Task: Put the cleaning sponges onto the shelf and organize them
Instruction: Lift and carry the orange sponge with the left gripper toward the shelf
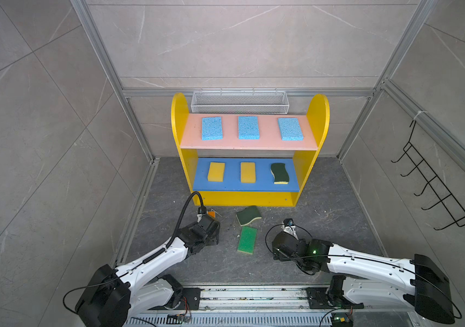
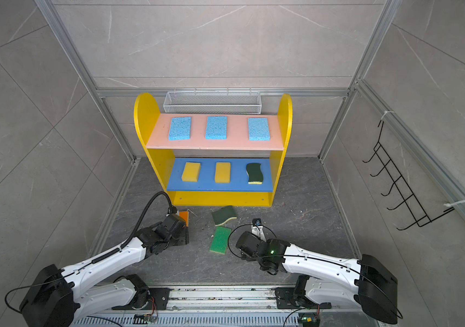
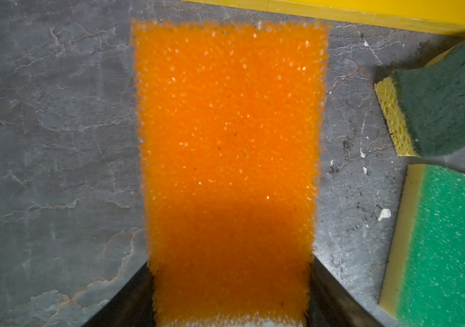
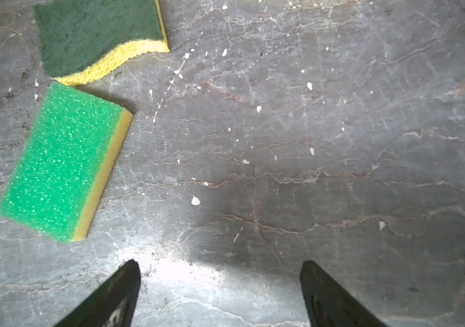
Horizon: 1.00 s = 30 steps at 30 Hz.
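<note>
My left gripper is pinching the coarse orange sponge, my right gripper is gaping wide, the shelf is carrying six sponges

Orange sponge mostly hidden — both top views.

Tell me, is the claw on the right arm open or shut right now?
Open. In its wrist view the right gripper shows two black fingers standing wide apart over the floor, with nothing between them.
</note>
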Each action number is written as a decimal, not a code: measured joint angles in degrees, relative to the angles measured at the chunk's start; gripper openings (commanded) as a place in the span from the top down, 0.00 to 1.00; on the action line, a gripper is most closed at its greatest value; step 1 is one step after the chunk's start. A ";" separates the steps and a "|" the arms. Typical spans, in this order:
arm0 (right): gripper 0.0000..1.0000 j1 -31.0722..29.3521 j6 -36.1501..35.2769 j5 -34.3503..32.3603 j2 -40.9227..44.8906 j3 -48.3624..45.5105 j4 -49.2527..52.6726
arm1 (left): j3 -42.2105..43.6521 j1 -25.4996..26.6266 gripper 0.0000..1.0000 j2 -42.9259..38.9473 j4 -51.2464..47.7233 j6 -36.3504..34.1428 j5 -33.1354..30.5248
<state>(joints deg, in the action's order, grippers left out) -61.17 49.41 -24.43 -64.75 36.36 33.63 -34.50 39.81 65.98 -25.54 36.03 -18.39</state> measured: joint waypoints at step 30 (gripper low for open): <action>0.09 0.00 -5.49 0.20 -3.96 3.08 -2.45 | -7.82 -7.28 0.31 14.01 10.86 -10.80 2.43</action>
<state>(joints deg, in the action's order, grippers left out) -61.17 43.92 -24.23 -68.71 39.44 31.18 -42.33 32.53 79.99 -14.68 25.23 -15.97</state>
